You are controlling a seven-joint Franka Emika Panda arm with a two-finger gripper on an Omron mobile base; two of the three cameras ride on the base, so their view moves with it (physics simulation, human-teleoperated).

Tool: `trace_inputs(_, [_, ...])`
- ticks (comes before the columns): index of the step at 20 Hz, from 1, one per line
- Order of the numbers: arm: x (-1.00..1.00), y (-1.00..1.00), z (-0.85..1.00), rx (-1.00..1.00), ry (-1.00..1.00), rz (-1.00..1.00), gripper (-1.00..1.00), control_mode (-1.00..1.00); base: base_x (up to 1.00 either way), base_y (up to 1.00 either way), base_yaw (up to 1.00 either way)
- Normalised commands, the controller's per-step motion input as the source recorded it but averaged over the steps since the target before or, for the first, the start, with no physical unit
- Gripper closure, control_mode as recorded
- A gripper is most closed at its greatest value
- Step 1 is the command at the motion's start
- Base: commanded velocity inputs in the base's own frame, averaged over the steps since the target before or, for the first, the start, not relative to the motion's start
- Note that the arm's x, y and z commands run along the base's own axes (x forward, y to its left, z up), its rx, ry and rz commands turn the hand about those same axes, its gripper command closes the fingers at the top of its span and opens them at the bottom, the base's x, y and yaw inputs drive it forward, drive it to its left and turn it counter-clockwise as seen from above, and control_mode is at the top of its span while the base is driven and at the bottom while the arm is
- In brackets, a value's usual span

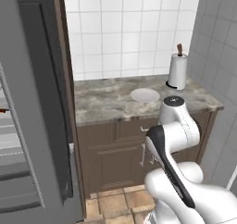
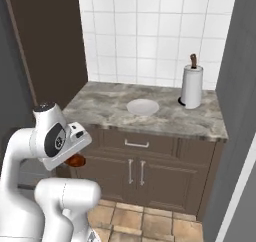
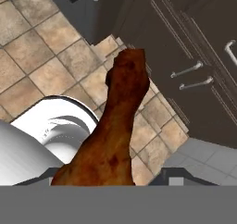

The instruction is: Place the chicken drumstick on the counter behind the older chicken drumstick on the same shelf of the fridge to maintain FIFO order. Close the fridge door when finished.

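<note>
My gripper (image 3: 109,177) is shut on the chicken drumstick (image 3: 118,126), a brown, glossy piece that points away from the hand over the tiled floor. In the right base view the drumstick (image 2: 76,160) hangs under the hand (image 2: 70,138), low in front of the cabinet fronts and below the counter (image 2: 150,117). The fridge (image 1: 41,102) stands open at the left of the left base view, its dark grey door panel next to the counter (image 1: 111,100). The shelf and the tip of the older chicken drumstick are in view at the left edge of the left base view.
A white bowl (image 1: 145,95) (image 2: 143,106) and a paper towel roll (image 1: 177,70) (image 2: 192,86) stand on the counter. Dark brown cabinet doors with silver handles (image 2: 135,171) are close to the hand. Tan floor tiles (image 3: 41,56) lie below.
</note>
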Motion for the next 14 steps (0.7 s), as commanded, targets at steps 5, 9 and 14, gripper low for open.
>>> trace_inputs(5, [0.0, 0.0, 0.0, 0.0, 0.0, 0.0, 1.0, 1.0, -1.0, 0.27, 0.0])
trace_inputs(9, [0.0, 0.0, 0.0, 0.0, 0.0, 0.0, 1.0, 1.0, -1.0, 0.34, 0.0])
trace_inputs(14, [0.0, 0.0, 0.0, 0.0, 0.0, 0.0, 1.0, 1.0, -0.8, 0.91, 0.0])
